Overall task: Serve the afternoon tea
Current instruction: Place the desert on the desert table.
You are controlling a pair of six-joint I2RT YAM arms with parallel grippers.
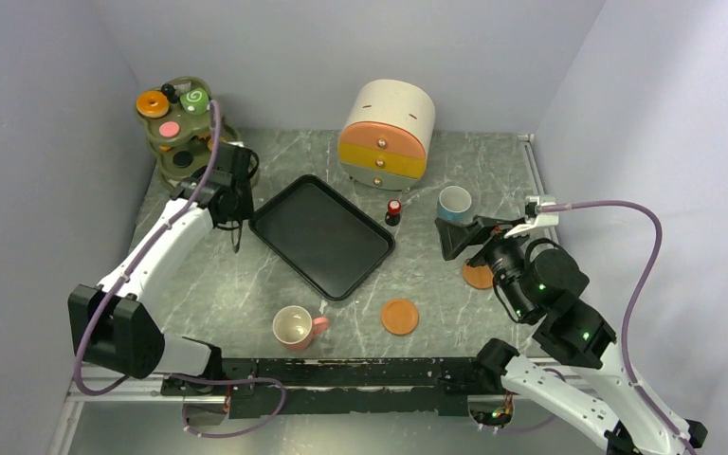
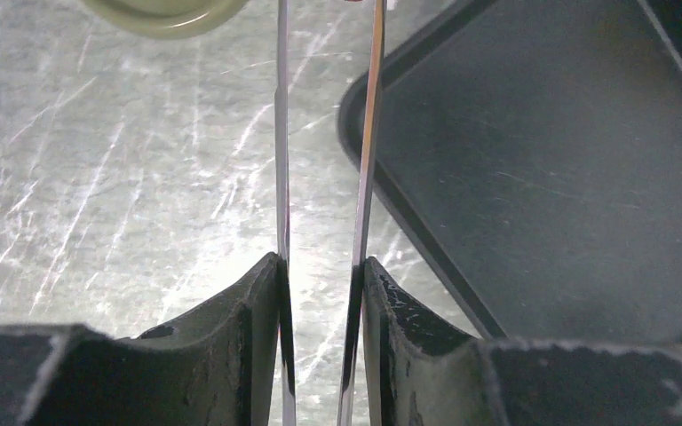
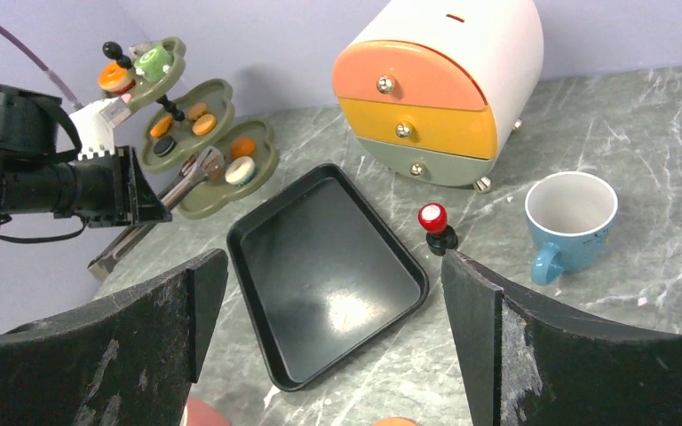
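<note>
The pastries sit on the olive tiered stand [image 1: 175,123]: an orange doughnut [image 3: 115,75] and a green swirl roll [image 3: 151,60] on top, cookies [image 3: 200,115] lower down. My left gripper [image 1: 220,185] is beside the stand's foot, shut on metal tongs [image 2: 368,133] whose two blades run forward toward the stand [image 2: 164,11]. The tongs' tips [image 3: 204,164] reach the lowest tier. A pink cup [image 1: 294,327] and an orange saucer [image 1: 400,317] stand near the front. A blue cup [image 1: 454,202] and a second saucer [image 1: 479,276] are on the right. My right gripper [image 3: 330,262] hangs open and empty above that saucer.
A black rectangular tray [image 1: 322,235] lies in the middle, empty. A rounded drawer cabinet [image 1: 388,133] stands at the back. A small black piece with a red top [image 1: 394,211] is between tray and blue cup. Walls close in the left, back and right.
</note>
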